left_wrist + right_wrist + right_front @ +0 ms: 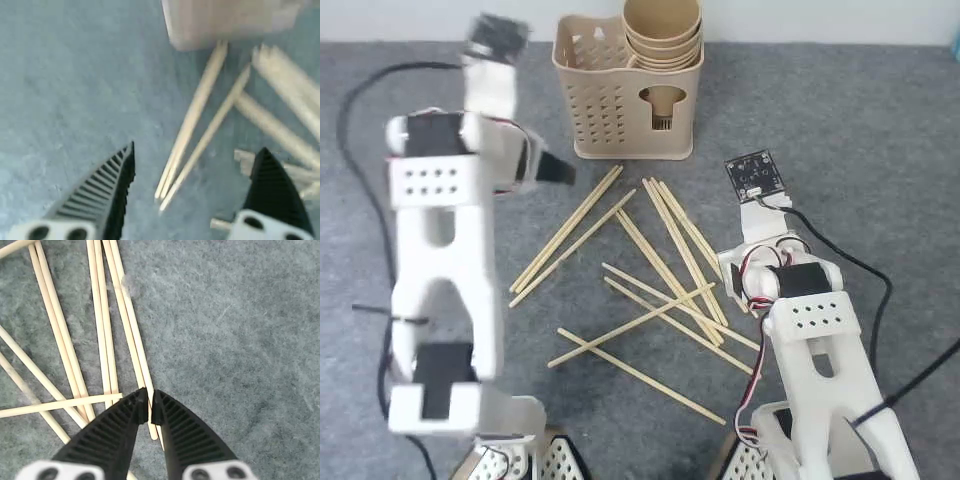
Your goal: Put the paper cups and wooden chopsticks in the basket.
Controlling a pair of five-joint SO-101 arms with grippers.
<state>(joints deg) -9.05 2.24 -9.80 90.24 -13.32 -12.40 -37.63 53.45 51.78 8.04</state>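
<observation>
While the cups [662, 35] sit stacked in the basket [605, 110], the chopsticks [665, 265] lie crossed on the mat near it. Left gripper [196, 148] gapes wide above two sticks, empty. Right gripper [150, 392] is closed to a sliver over a stick end, possibly nipping it; view unclear. Risk: lifting one stick drags or flicks overlapping neighbours, and a thin round stick may roll free.

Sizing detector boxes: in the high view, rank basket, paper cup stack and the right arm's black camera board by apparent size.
1. basket: largest.
2. paper cup stack: smaller, with its lower part hidden inside the basket.
3. black camera board: smallest, even though it sits raised, nearer the camera.
</observation>
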